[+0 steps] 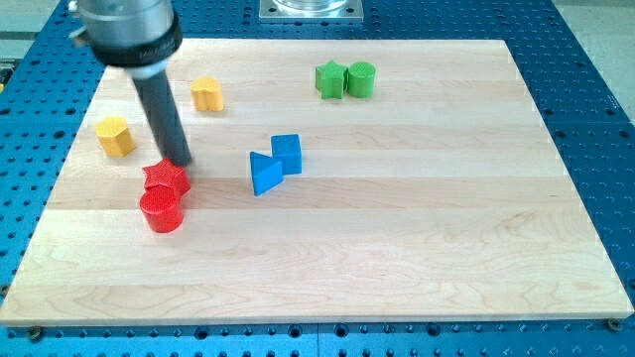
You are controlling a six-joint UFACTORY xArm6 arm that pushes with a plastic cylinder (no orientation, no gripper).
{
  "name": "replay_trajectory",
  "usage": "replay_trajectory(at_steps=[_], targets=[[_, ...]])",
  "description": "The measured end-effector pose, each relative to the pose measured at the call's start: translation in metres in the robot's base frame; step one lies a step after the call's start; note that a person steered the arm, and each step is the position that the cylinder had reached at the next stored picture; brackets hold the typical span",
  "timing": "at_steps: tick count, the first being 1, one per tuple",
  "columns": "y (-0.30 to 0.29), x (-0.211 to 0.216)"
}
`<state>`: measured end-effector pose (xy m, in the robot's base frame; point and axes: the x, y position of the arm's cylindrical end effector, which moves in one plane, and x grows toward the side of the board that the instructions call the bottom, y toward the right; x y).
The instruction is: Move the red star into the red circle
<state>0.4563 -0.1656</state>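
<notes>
The red star (166,179) lies at the view's left on the wooden board, touching the red circle (162,211) just below it. My tip (179,163) stands at the star's upper right edge, touching or nearly touching it. The dark rod rises from there up and to the left.
A yellow block (115,136) sits left of the rod, and a yellow heart-like block (206,93) above right. A blue triangle (264,174) and blue cube (287,153) touch near the middle. A green star (329,79) and green cylinder (361,78) sit at the top.
</notes>
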Motion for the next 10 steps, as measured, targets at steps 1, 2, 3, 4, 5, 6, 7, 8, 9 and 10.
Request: replay_trajectory(at_steps=[1, 2, 3, 4, 5, 6, 7, 8, 9, 10], targets=[[0.002, 0.065], [0.002, 0.070], [0.022, 0.068], [0.059, 0.067], [0.097, 0.094], [0.104, 0.144], [0.104, 0.162], [0.096, 0.163], [0.059, 0.162], [0.018, 0.162]])
